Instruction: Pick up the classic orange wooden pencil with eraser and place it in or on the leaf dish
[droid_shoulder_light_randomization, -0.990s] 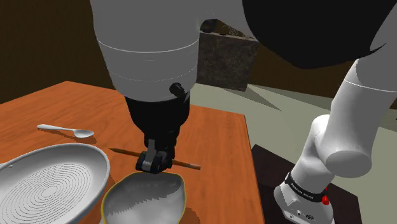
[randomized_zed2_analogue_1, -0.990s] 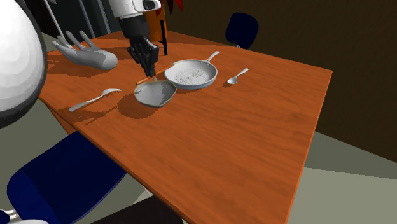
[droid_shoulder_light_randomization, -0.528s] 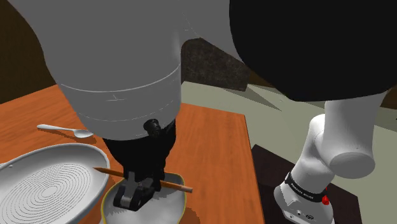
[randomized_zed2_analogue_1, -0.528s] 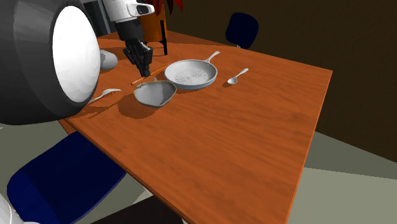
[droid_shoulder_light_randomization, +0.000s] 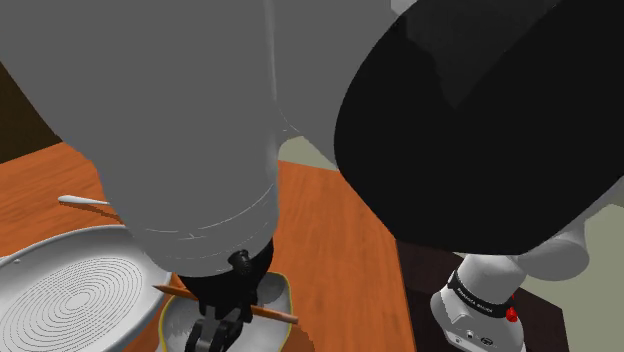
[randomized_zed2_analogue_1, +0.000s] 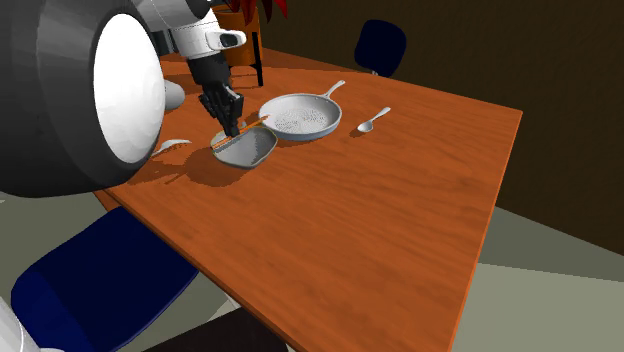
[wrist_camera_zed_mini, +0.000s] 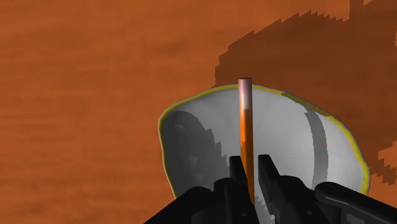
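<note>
My black gripper (wrist_camera_zed_mini: 251, 175) is shut on the orange pencil (wrist_camera_zed_mini: 245, 130), which sticks out past the fingers over the grey leaf dish (wrist_camera_zed_mini: 197, 137) with its yellow rim. In the shoulder view the pencil (droid_shoulder_light_randomization: 275, 313) crosses level above the leaf dish (droid_shoulder_light_randomization: 276, 291), and the gripper (droid_shoulder_light_randomization: 213, 336) hangs low over it beneath the arm's bulk. In the second exterior view the gripper (randomized_zed2_analogue_1: 230, 124) holds the pencil (randomized_zed2_analogue_1: 254, 125) just above the leaf dish (randomized_zed2_analogue_1: 255, 150) on the orange wooden table (randomized_zed2_analogue_1: 380, 200).
A grey ribbed frying pan (randomized_zed2_analogue_1: 300, 114) lies beside the dish, also seen as the pan (droid_shoulder_light_randomization: 70, 295). A spoon (randomized_zed2_analogue_1: 372, 121) lies past the pan, seen also (droid_shoulder_light_randomization: 85, 202) near the shoulder view's left. A blue chair (randomized_zed2_analogue_1: 90, 290) stands at the table's near edge.
The gripper carried the pencil from the table beside the dish to a spot over the dish and lowered it. The arm swung closer to the shoulder camera.
</note>
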